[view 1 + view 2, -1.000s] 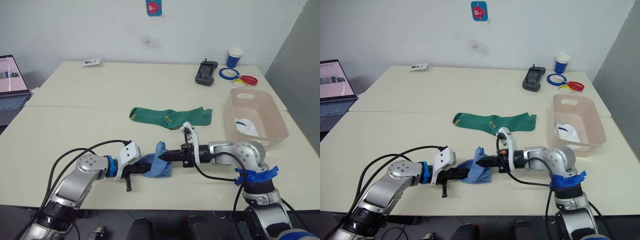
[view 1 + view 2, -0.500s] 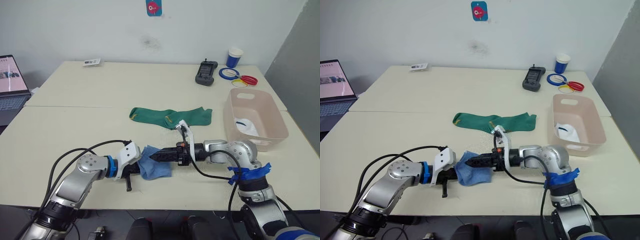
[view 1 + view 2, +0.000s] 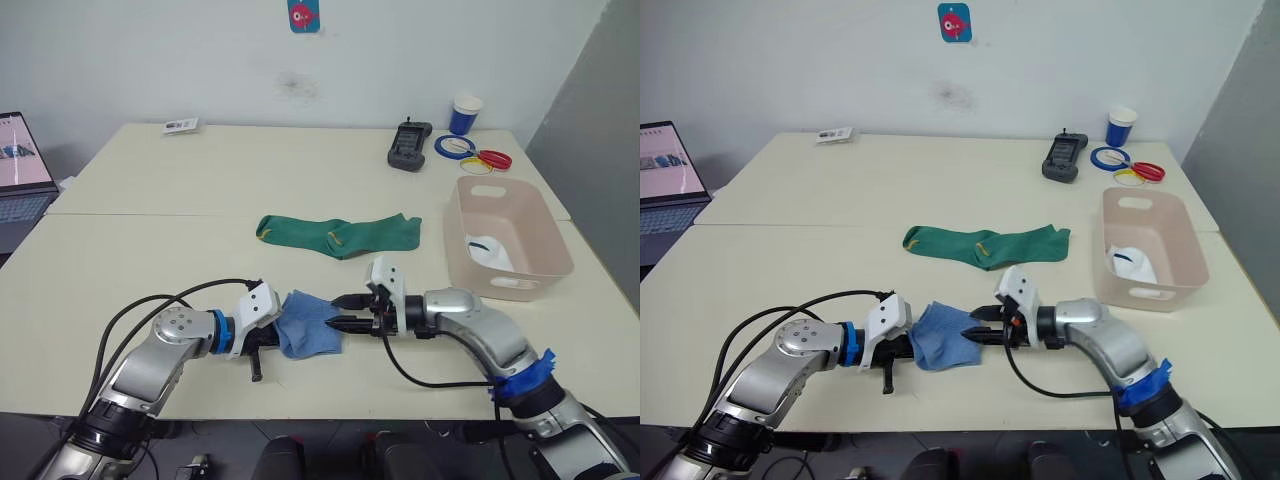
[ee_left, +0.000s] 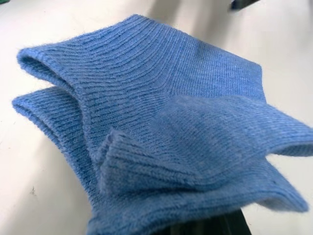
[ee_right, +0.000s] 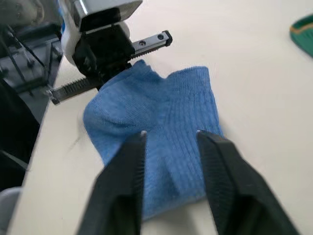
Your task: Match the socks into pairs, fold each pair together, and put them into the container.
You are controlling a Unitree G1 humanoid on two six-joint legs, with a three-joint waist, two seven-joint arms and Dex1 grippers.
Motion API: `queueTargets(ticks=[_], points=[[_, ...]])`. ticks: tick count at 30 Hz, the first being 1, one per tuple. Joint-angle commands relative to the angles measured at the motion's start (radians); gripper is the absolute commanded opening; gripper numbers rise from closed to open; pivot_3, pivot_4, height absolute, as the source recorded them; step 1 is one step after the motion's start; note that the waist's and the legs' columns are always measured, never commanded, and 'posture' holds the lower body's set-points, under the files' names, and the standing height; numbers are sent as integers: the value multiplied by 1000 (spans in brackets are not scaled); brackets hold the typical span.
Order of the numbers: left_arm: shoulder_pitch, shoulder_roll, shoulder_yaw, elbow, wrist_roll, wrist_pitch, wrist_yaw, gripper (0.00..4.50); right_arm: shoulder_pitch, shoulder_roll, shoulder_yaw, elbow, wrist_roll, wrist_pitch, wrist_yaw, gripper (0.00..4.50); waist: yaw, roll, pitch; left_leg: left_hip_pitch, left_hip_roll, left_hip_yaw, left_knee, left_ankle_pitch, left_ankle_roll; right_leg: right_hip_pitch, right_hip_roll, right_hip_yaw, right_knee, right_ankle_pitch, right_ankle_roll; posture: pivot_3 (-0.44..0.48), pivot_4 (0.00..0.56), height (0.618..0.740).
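Note:
The folded light blue socks [image 3: 310,324] lie near the table's front edge as one of the pairs. My left gripper [image 3: 268,339] is shut on their left end, its fingers hidden under the fabric. My right gripper [image 3: 336,310] is open at the bundle's right edge, with its fingers [image 5: 122,186] closing on the fabric. Two dark green socks [image 3: 340,233] lie overlapping end to end at mid-table. The pink-beige container [image 3: 512,284] stands at the right with white socks [image 3: 490,250] inside.
At the back right are a black handheld device [image 3: 408,146], a blue paper cup [image 3: 466,113] and coloured tape rolls [image 3: 478,153]. A laptop [image 3: 20,180] sits off the left edge, and a small card [image 3: 181,125] lies at the back left.
My right gripper has let go of the blue socks, opened and drawn back to the right. The blue bundle now lies flatter, folded over toward my left gripper.

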State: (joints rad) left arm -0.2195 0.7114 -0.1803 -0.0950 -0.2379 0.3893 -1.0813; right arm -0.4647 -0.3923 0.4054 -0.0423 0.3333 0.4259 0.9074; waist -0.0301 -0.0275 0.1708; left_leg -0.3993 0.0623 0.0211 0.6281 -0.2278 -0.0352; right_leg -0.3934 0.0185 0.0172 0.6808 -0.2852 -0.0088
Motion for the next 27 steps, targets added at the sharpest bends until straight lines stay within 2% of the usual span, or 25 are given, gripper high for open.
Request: queueTargets(ticks=[1, 2, 3, 8, 15, 18, 23, 27], points=[[10, 14, -19, 31, 27, 23, 2, 0, 5, 16, 12, 49, -62, -143, 36, 443, 0, 0, 0, 0, 0, 0, 0, 0, 0, 0, 0, 0, 0, 0, 0, 0, 150, 740], [9, 15, -19, 32, 27, 23, 1, 0, 6, 16, 28, 73, -90, -170, 42, 110, 0, 0, 0, 0, 0, 1, 0, 0, 0, 0, 0, 1, 0, 0, 0, 0, 150, 740], [9, 17, -18, 33, 26, 22, 0, 0, 8, 18, 41, 93, -110, -189, 50, 47, 0, 0, 0, 0, 0, 1, 0, 0, 0, 0, 0, 1, 0, 0, 0, 0, 150, 740], [11, 38, 41, 10, -30, 49, -19, 0, 6, 48, 82, 183, -190, -253, 63, 47, 0, 0, 0, 0, 0, 0, 0, 0, 0, 0, 0, 0, 0, 0, 0, 0, 150, 740], [43, 182, 211, -61, -132, 99, -79, 0, 1, 89, 63, 218, -215, -246, 63, 47, -7, -2, 2, 1, 2, -2, 0, 0, 0, -2, 6, -1, 2, -1, -2, 0, 150, 740], [10, 171, 249, -122, -197, 148, -66, 0, 5, 85, 63, 211, -217, -236, 75, 47, -1, -2, 2, 0, 2, -2, -1, 0, 0, -2, 5, -1, 2, -1, -3, 0, 150, 740], [-35, 81, 214, -207, -285, 231, -14, 0, 5, 80, 54, 200, -221, -216, 83, 47, 0, -3, 1, 0, 2, 0, 0, 0, 0, -1, 1, 1, 1, -1, -2, 0, 150, 740], [-18, 57, 97, -143, -140, 154, 32, 0, 0, 77, 42, 171, -213, -182, 83, 47, -2, -3, 1, 0, 1, 1, 0, 0, 0, -1, 1, 1, 1, 0, -2, 0, 150, 740]])
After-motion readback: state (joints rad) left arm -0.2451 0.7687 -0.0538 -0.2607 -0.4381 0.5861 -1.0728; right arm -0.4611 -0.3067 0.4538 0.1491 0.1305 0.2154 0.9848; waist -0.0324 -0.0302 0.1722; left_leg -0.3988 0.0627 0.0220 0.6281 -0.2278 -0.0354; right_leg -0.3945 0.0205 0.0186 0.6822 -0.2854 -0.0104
